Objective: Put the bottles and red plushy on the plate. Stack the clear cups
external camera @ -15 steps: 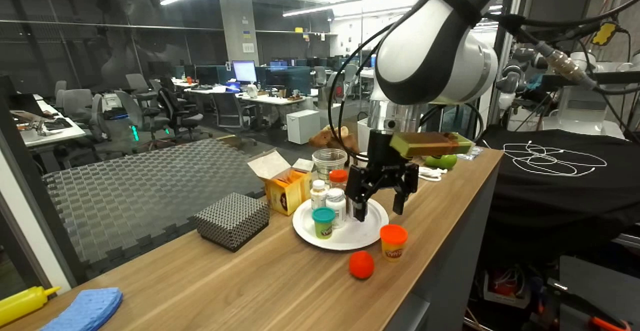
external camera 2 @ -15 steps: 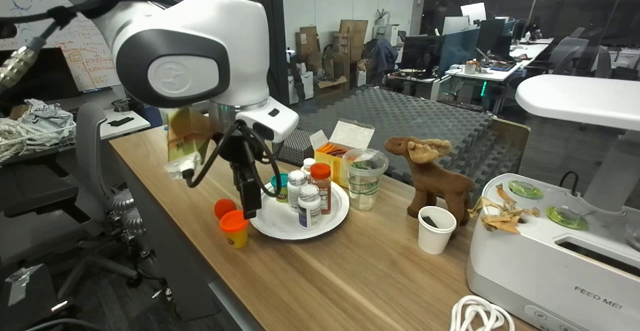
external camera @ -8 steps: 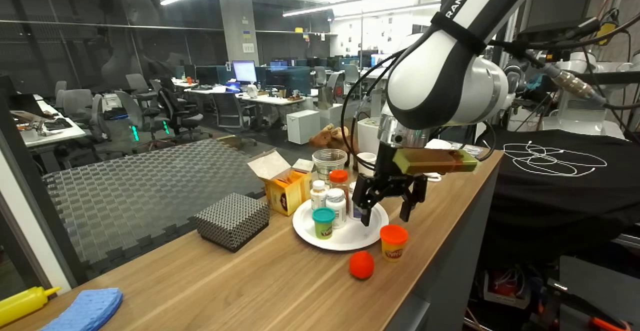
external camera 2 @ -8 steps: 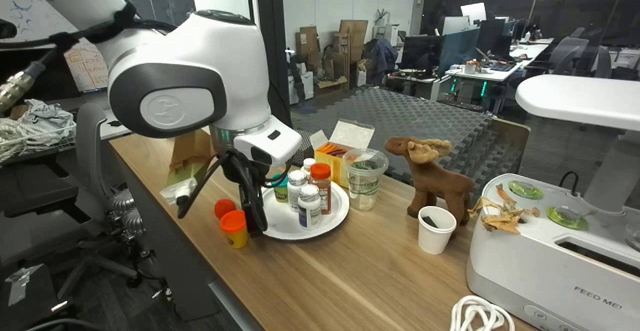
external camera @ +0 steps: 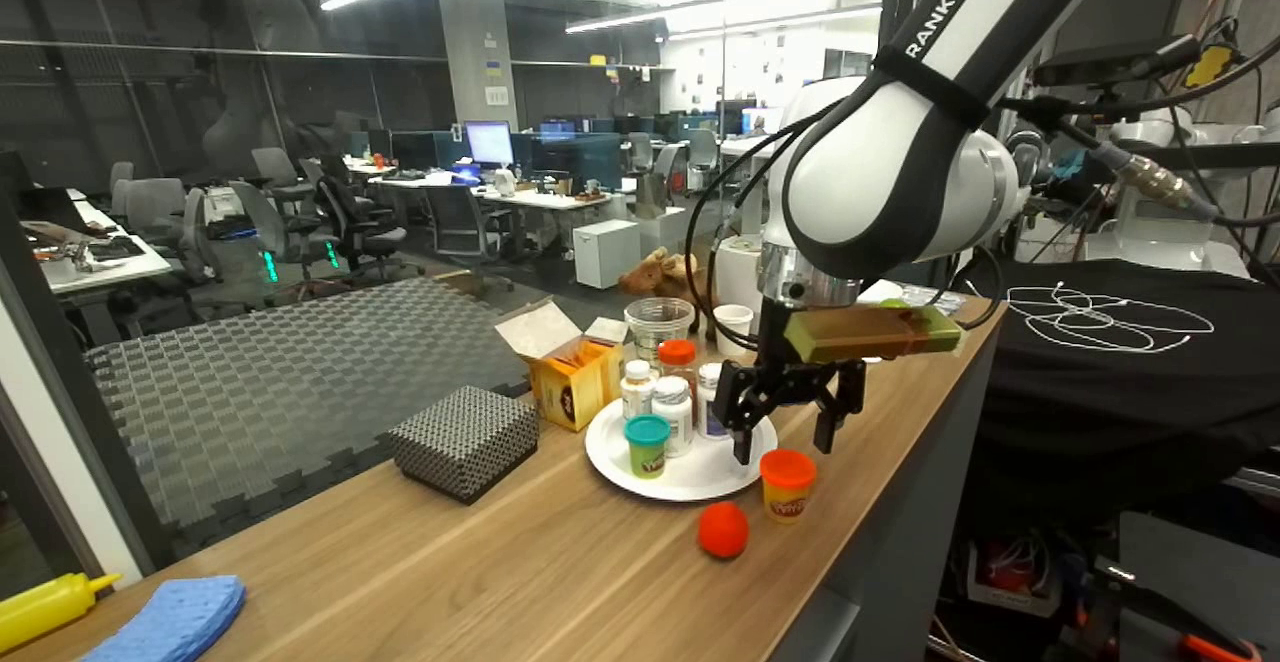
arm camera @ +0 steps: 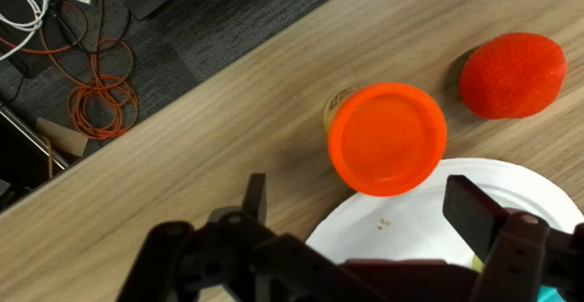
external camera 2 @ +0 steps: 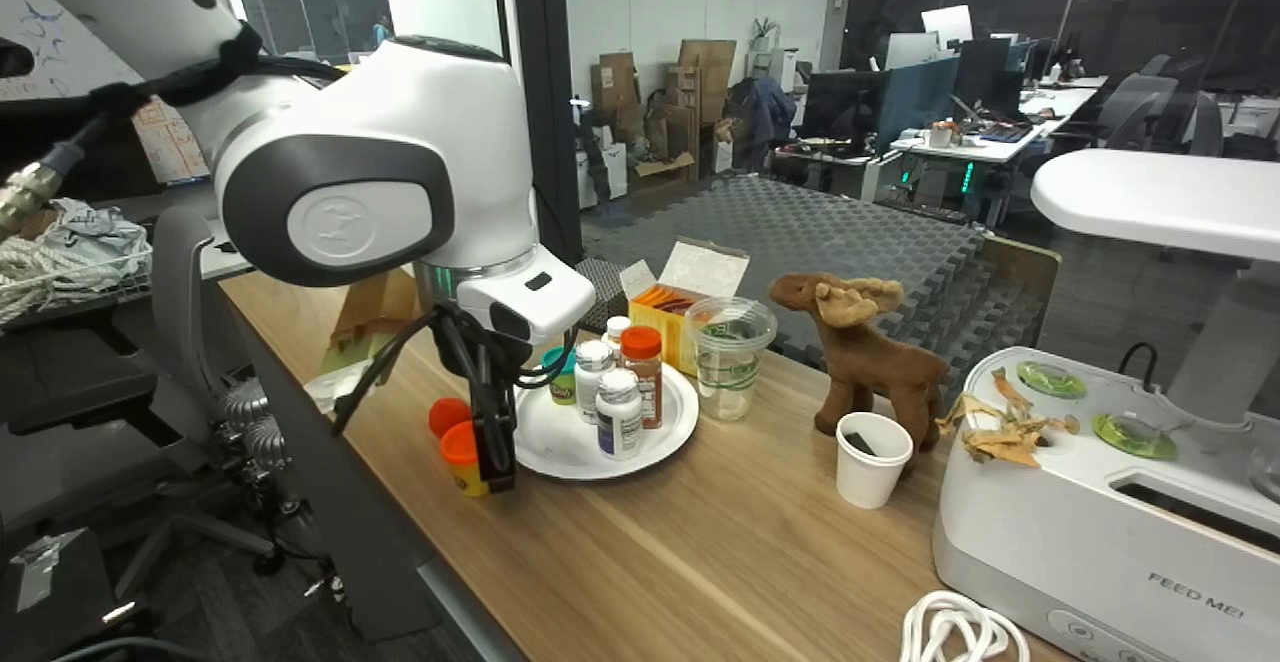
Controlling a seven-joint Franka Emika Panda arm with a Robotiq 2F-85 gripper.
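While the gripper [external camera: 782, 450] hangs by the edge of the round white plate [external camera: 712, 475], its black, blocky jaws stand spread to a wide gap and hold nothing. Near the fingertips [arm camera: 255, 197] stands a yellow tub [external camera: 786, 505] with a smooth, disc-like orange lid. Beside it the red plushy [arm camera: 513, 76], rounded and finely dimpled, rests on the wood-grained counter [external camera: 450, 582], apart from the plate. On the plate stand three pale, white-capped bottles [external camera 2: 618, 422], an amber bottle [external camera 2: 652, 392] with a red cap and a green tub [external camera: 646, 459] with a teal lid. Just beside the plate stands a see-through cup [external camera 2: 730, 372] printed in green; whether another is nested inside, I cannot tell.
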